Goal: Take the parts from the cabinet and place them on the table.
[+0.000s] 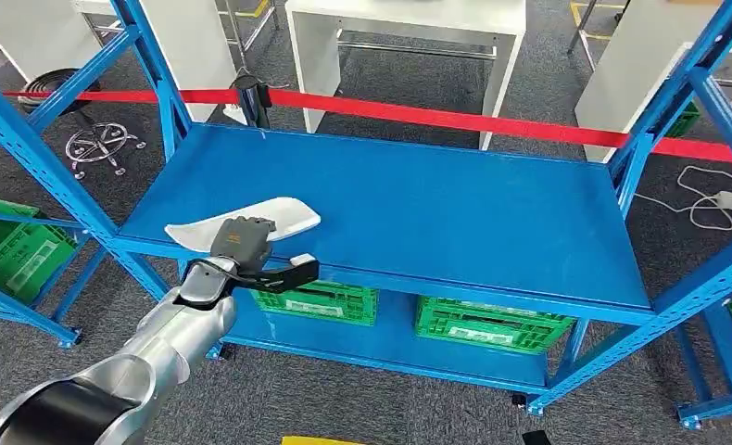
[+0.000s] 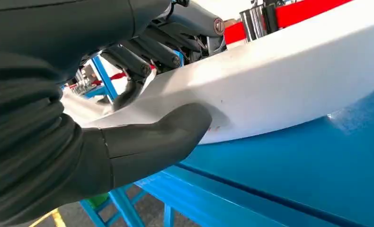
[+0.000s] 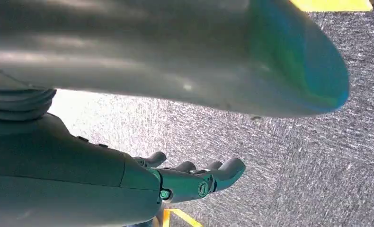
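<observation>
A: Part (image 1: 251, 219) is the one to watch: a white curved panel lying near the front left corner of the blue shelf (image 1: 455, 204), with the left hand (image 1: 244, 252) over its near edge.

B: Has it got hold?

A: Looks like it. From the left wrist, the thumb (image 2: 156, 142) presses under the panel's rim and the fingers (image 2: 142, 56) curl over the top, so I'd call that a grip. The panel hasn't left the shelf, though.

B: So early days?

A: I'd judge so: lift, carry and set-down on a table are all to come.

B: And the right hand (image 3: 194, 177)?

A: Its wrist camera has it hanging over grey carpet (image 3: 317, 156), fingers loosely curled, holding nothing.
</observation>
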You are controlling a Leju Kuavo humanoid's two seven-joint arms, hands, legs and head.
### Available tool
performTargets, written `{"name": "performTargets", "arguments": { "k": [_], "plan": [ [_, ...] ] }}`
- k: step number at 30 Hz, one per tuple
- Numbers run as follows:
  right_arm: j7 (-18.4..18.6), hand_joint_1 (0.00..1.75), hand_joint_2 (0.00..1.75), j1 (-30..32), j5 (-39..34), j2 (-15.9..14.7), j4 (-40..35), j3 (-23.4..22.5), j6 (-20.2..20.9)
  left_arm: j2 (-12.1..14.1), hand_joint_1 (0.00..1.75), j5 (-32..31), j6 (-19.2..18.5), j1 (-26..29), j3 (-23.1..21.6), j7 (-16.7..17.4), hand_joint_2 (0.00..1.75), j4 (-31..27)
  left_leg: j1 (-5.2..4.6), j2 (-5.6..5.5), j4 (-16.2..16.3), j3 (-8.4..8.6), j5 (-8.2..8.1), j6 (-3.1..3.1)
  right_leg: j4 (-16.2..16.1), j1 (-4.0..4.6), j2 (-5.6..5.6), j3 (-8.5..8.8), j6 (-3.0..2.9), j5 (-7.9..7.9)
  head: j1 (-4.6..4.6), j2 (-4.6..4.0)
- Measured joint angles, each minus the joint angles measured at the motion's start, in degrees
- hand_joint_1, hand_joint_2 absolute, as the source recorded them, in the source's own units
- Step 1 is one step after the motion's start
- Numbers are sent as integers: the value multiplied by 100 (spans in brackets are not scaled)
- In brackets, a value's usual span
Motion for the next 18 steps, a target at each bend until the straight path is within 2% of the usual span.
{"name": "performTargets", "arguments": {
  "k": [4, 8, 12, 18],
  "plan": [
    [2, 0, 0, 0, 0, 0, 0, 0, 2, 2, 175, -9, 17, 1, 4, -18, 175, 0, 0, 0, 0, 1, 0, 0, 0, 0, 0, 2, 0, 0, 0, 0],
    [5, 0, 0, 0, 24, 11, 0, -83, 22, 13, 175, -31, 219, 13, 59, -304, 175, 0, 0, -1, 0, 2, 0, 0, 0, -1, 0, 5, 0, 0, 0, 0],
    [4, 0, 0, 0, 26, 11, 0, -96, 41, 15, 175, -26, 221, 13, 61, -315, 175, 0, -1, -1, 0, 2, -1, 1, -1, -2, 0, 4, 1, -1, 0, 0],
    [0, 0, 0, 0, 50, 13, 0, -101, 52, 2, 175, 295, 440, 19, 280, -623, 175, -4, 0, -1, 0, 3, 0, 1, -1, -1, 0, 2, 1, -1, 0, 0]
  ]
}}
